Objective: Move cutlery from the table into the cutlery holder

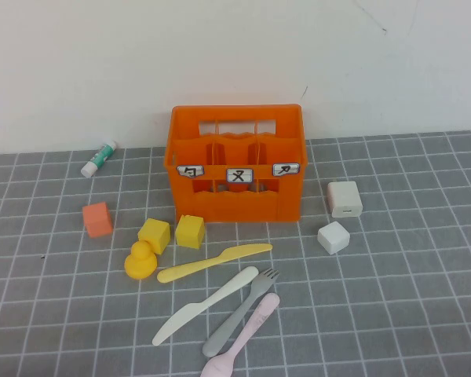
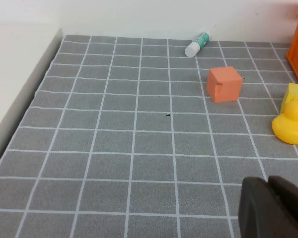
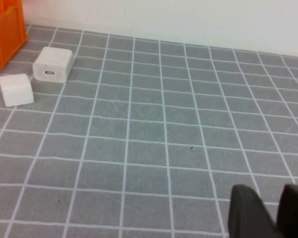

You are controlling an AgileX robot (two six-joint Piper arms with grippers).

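The orange cutlery holder stands at the back middle of the grey tiled table, with three white labels on its front. Four pieces of cutlery lie in front of it: a yellow knife, a cream-white knife, a grey fork and a pale pink spoon. Neither gripper shows in the high view. My left gripper hovers over bare table to the left, shut and empty. My right gripper hovers over bare table to the right, part open and empty.
An orange cube, two yellow blocks and a yellow duck sit left of the cutlery. A white charger and a white cube sit right of the holder. A white-green tube lies by the back wall.
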